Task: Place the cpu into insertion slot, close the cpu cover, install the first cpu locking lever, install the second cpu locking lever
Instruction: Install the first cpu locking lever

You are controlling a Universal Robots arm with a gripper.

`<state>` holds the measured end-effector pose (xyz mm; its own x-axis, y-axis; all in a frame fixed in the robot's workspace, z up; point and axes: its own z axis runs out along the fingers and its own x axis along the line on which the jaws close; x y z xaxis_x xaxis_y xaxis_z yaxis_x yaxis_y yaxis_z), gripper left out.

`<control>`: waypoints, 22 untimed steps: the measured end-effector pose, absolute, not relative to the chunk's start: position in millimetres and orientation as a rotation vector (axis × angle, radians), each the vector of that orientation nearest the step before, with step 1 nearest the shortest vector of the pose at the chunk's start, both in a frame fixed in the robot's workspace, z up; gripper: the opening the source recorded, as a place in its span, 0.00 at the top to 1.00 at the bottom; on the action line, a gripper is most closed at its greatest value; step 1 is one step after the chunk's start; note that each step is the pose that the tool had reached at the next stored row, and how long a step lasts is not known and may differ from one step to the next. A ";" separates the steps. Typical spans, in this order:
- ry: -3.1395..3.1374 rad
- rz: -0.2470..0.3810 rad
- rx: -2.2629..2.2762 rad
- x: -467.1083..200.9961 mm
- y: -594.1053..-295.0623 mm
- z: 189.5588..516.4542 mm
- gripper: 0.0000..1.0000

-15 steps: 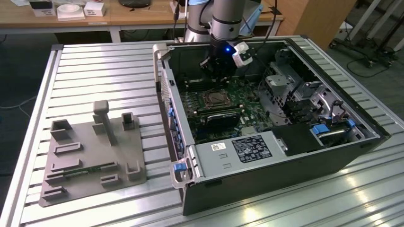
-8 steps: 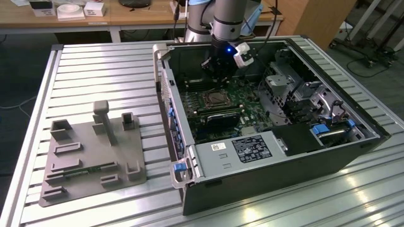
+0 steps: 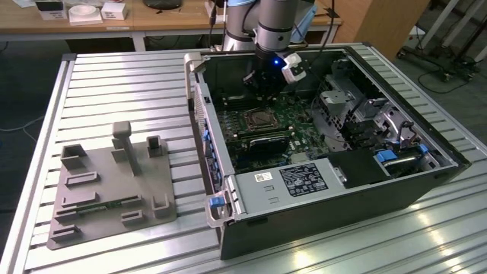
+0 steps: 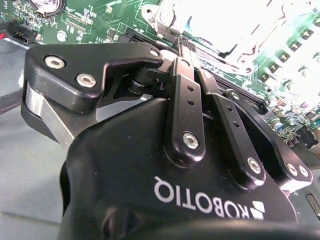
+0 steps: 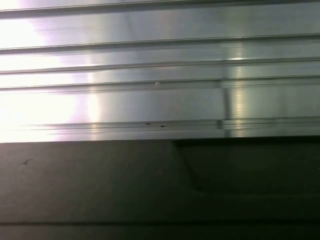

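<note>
Nearest, on the exterior view's left, a grey fixture plate [image 3: 106, 188] lay on the ribbed metal table [image 3: 114, 74], beside an open computer case [image 3: 327, 214]. Inside, on the green board, sat the silvery-rimmed insertion slot [image 3: 259, 119]. Just beyond it hung the gripper [image 3: 266, 91], its fingers [image 4: 185, 57] drawn together near the slot's edge. Whether the cpu lay inside could not be told.

Insertion slot [image 3: 259, 119]: square, silvery metal rim, dark centre, lying flat on the green board, centre of the exterior view. In the second wrist view, upper right, its rim [image 4: 170, 20] is glare-washed. Cpu cover position: cannot tell.
</note>
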<state>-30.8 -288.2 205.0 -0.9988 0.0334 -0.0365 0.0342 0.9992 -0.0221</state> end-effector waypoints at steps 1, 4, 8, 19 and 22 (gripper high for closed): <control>3.105 -0.035 0.052 -30.3 -288.2 204.9 0.90; 3.105 -0.035 0.052 -29.3 -288.2 204.6 0.90; 3.105 -0.035 0.052 -28.5 -288.2 204.4 0.90; 3.105 -0.035 0.052 -25.6 -288.2 202.4 0.90; 3.106 -0.035 0.052 -25.1 -288.2 202.0 0.90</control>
<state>-25.1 -288.2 202.0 -0.9988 0.0333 -0.0351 0.0341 0.9992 -0.0220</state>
